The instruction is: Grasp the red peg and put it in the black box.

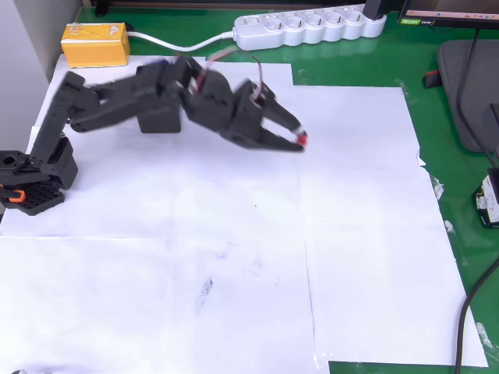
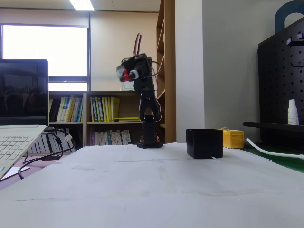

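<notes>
Flanking black box [image 2: 204, 143]: yellow block [image 2: 232, 138]

arm [image 1: 156, 101] | blk plastic | orange tab at base | red/white cables

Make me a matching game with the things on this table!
Things:
1. red peg
2. black box
3. yellow block
4. power strip

Where or how:
A. white, on the green mat at the top of the overhead view
B. standing open-topped on the white paper
C. pinched in the end effector, up in the air
D. beside the paper's corner

Pairs: 1-C, 2-B, 3-D, 4-A
</notes>
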Available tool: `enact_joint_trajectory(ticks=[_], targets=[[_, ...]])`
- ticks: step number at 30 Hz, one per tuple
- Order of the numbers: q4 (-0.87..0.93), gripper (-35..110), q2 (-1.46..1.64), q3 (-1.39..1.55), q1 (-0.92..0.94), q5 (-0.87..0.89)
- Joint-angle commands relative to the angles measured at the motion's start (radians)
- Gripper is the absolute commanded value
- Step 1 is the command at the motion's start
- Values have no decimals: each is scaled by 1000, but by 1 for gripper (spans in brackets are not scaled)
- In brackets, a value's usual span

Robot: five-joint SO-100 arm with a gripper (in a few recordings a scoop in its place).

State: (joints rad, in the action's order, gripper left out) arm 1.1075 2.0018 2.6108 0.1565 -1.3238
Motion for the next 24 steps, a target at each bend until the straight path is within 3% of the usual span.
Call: enact_joint_trajectory(ticks=[1, 8, 24], targets=[[149, 0, -213, 2, -29, 32], [422, 0, -305, -37, -123, 98], [578, 0, -397, -299, -371, 298]])
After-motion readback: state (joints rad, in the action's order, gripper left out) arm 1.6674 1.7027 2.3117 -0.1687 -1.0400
